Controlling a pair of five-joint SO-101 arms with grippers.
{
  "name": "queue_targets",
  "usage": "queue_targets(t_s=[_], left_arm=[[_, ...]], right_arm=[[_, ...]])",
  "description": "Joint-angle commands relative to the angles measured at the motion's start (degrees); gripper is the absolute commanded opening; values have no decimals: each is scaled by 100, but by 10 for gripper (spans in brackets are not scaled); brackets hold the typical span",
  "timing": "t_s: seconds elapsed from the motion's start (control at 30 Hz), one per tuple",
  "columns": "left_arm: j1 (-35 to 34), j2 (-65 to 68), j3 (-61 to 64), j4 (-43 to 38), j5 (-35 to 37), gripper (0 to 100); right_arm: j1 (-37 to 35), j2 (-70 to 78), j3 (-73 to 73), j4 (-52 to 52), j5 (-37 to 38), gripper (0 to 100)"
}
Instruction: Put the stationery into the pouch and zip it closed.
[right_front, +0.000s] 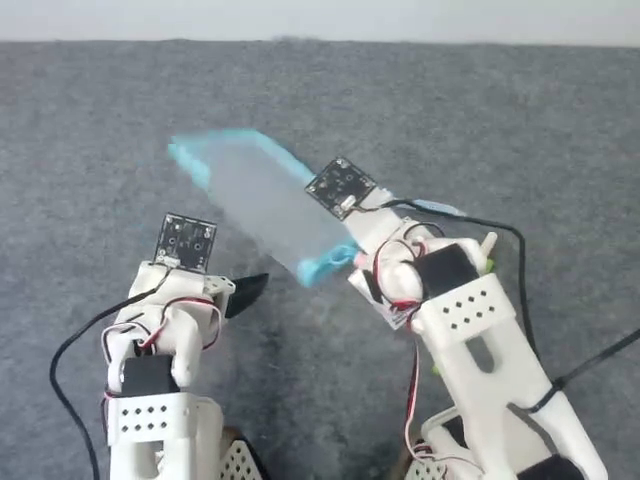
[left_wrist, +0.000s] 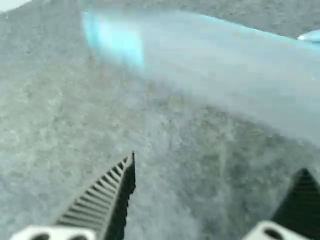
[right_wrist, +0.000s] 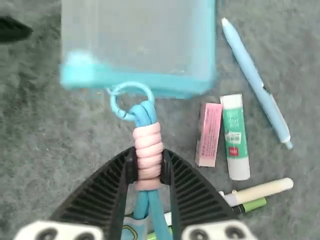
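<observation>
A clear pouch (right_front: 265, 200) with a light-blue rim is held up at its near end over the grey mat, also seen as pouch (right_wrist: 140, 42) and pouch (left_wrist: 210, 60). My right gripper (right_wrist: 148, 167) is shut on the pouch's pink-and-blue zip cord (right_wrist: 146, 155), which hangs from a blue ring (right_wrist: 131, 97). Beside the pouch lie a blue pen (right_wrist: 257, 82), a pink eraser (right_wrist: 209, 134), a green-and-white glue stick (right_wrist: 235, 136) and two markers (right_wrist: 257, 195). My left gripper (left_wrist: 215, 192) stands open just short of the pouch, nothing between its fingers (right_front: 246, 293).
The grey mat (right_front: 500, 120) stretches free behind and to the left of the pouch. The arm bases and cables (right_front: 70, 350) crowd the near edge.
</observation>
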Motion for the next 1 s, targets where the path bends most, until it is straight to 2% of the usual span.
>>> queue_targets(t_s=[0.0, 0.13, 0.23, 0.4, 0.63, 0.8, 0.97], left_arm=[[-35, 70, -338, -185, 114, 441], [378, 44, -409, 79, 114, 442], [695, 0, -734, 624, 246, 444], [1248, -888, -734, 1231, 343, 444], [1354, -2127, -286, 1565, 229, 443], [1371, -1960, -268, 1503, 202, 442], [1354, -1363, -84, 888, 114, 442]], right_arm=[[31, -101, -18, -119, 9, 6], [-251, -101, -18, -233, -299, 6], [-532, -101, -18, -365, -527, 6], [-813, -101, -26, -523, -879, 6], [-1059, -101, -44, -470, -905, 6], [-1095, -110, -149, -453, -914, 6], [-1103, -110, -536, -110, -923, 6]])
